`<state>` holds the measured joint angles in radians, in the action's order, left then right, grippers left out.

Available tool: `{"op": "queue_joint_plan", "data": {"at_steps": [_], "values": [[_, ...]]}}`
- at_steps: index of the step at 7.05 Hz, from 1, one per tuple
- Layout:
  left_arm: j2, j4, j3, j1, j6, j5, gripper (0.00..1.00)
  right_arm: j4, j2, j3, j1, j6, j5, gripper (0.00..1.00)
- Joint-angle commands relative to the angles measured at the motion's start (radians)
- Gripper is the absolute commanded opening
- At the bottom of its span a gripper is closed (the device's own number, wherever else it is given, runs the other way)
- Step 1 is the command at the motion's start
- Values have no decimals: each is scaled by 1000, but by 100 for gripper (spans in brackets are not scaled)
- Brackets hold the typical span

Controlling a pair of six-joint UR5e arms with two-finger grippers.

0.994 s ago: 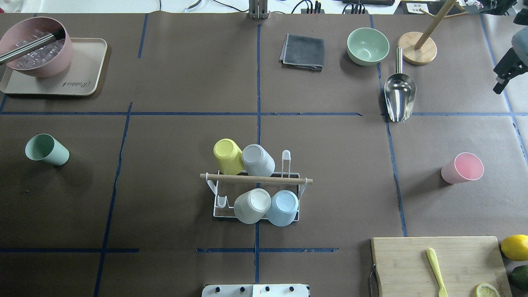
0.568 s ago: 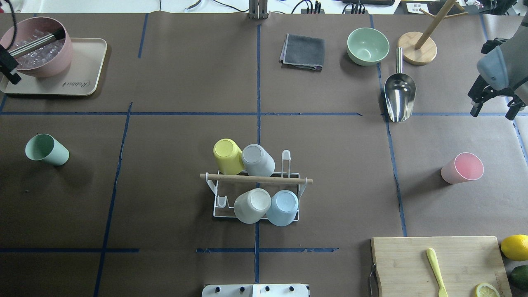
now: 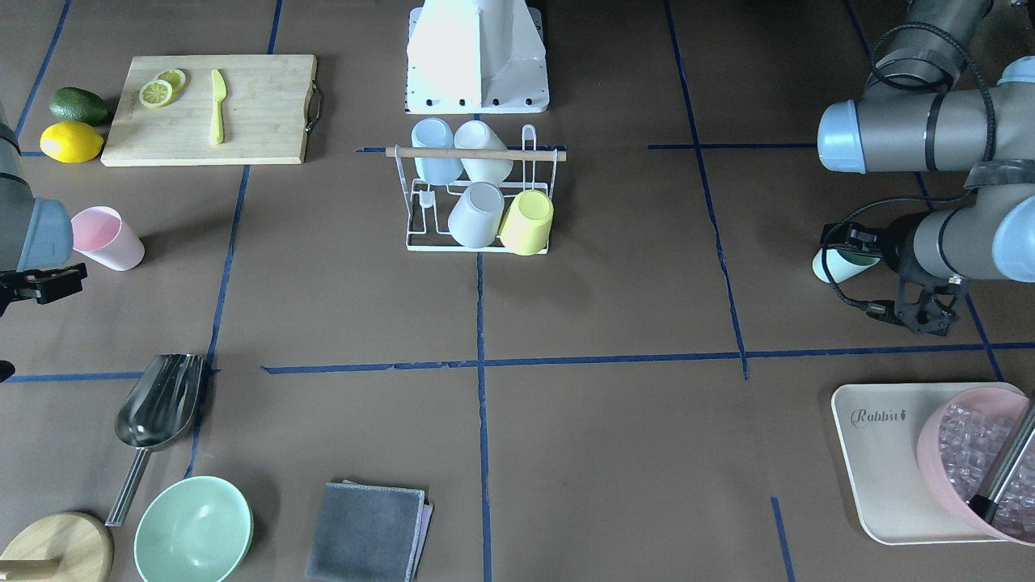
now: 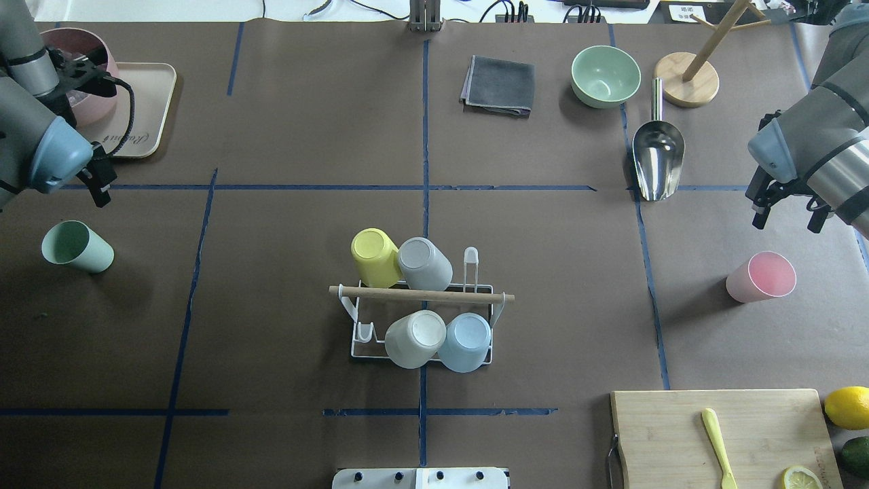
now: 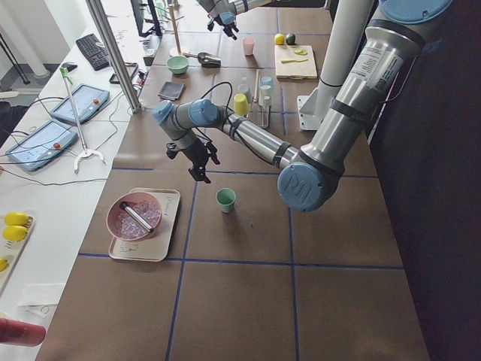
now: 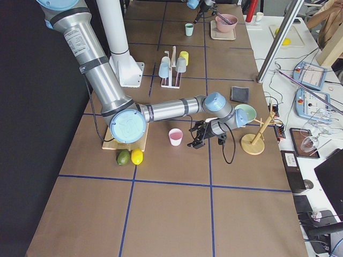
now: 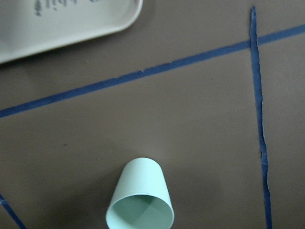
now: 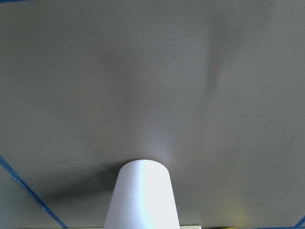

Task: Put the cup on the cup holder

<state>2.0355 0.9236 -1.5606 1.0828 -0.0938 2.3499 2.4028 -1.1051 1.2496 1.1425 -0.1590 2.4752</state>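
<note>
The cup holder [image 4: 421, 295] sits low in the centre of the overhead view. It is a thin white wire rack with upright looped prongs and a pale round wooden rod across its top. Four smooth matte cups are tipped upside down on its prongs: a cream cup [image 4: 414, 338] and a light blue cup [image 4: 466, 341] in the near row, and a yellow cup [image 4: 373, 257] and a grey cup [image 4: 424, 263] in the far row.

Nearer, at the lower right, a light wooden cutting board [image 4: 679, 435] carries a yellow plastic knife [image 4: 718, 445] and a lemon slice [image 4: 801, 477]. A lemon [image 4: 847, 406] and an avocado [image 4: 857, 455] lie beside it.

Level with the rack, a mint green cup [image 4: 76, 248] stands mouth up at the left edge of the brown paper-covered desk [image 4: 271, 339]. A pink cup [image 4: 760, 277] stands at the right.

Just above the green cup the left pincer [image 4: 98, 182] hangs with its fingers spread and nothing between them. Above the pink cup the right pincer [image 4: 786, 217] hangs with its fingers spread and nothing between them.

Farther up are a shiny steel scoop [image 4: 657, 159], a glossy mint green bowl [image 4: 605, 76], a folded grey cloth [image 4: 499, 85] and a wooden mug tree [image 4: 687, 80]. At the upper left a beige tray [image 3: 873, 469] reads "Rabbit". It bears a pink bowl [image 3: 938, 453] of clear ice cubes [image 3: 970, 440].
</note>
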Motion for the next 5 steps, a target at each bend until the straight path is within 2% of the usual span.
{"op": "queue_joint_plan", "data": {"at_steps": [1,3,4,5], "values": [[-1,-8,52,-62,-6,-1,100,1,1,-13,-30,-5,10,99],[-1,-2,80,-63,-79,-20,100,1,-1,-13,-75,-5,48,99],[0,0,102,-58,-198,-84,100,-1,-2,-27,-95,-5,48,99],[2,0,134,-54,-255,-105,100,-4,-4,-44,-110,-7,48,99]]}}
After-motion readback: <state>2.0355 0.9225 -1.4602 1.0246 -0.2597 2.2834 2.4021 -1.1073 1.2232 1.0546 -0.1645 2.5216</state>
